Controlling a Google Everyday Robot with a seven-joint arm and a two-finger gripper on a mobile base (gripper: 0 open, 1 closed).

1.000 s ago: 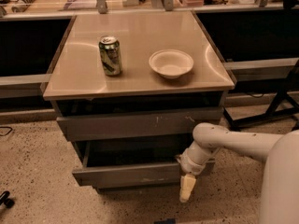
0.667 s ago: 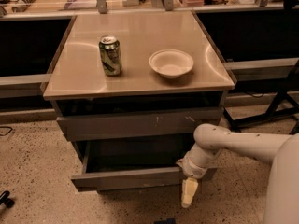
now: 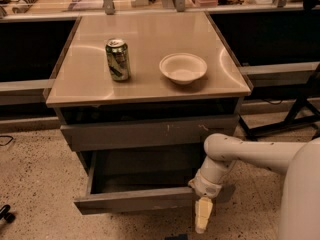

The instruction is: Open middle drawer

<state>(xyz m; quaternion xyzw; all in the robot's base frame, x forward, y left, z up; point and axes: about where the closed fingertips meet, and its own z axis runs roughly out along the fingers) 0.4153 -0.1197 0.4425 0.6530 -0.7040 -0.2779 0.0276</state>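
Observation:
The middle drawer [image 3: 135, 200] has a plain grey-brown front and stands pulled well out of the cabinet, showing its dark, empty inside [image 3: 145, 171]. Above it is the shut front with pale scratch marks [image 3: 150, 132]. My gripper [image 3: 202, 216] hangs at the end of the white arm [image 3: 250, 154], pointing down at the right end of the pulled-out drawer front, against or just in front of it. It is open and does not grip the front's edge.
On the cabinet top [image 3: 80, 84] stand a green can [image 3: 118, 59] and a white bowl [image 3: 183, 67]. Dark shelving flanks the cabinet on both sides. A black stand's legs [image 3: 295, 119] are at the right. The floor is speckled. A small black object [image 3: 5, 214] lies at the lower left.
The middle drawer has slid further out toward the camera. The gripper and wrist have moved toward the camera with the drawer front.

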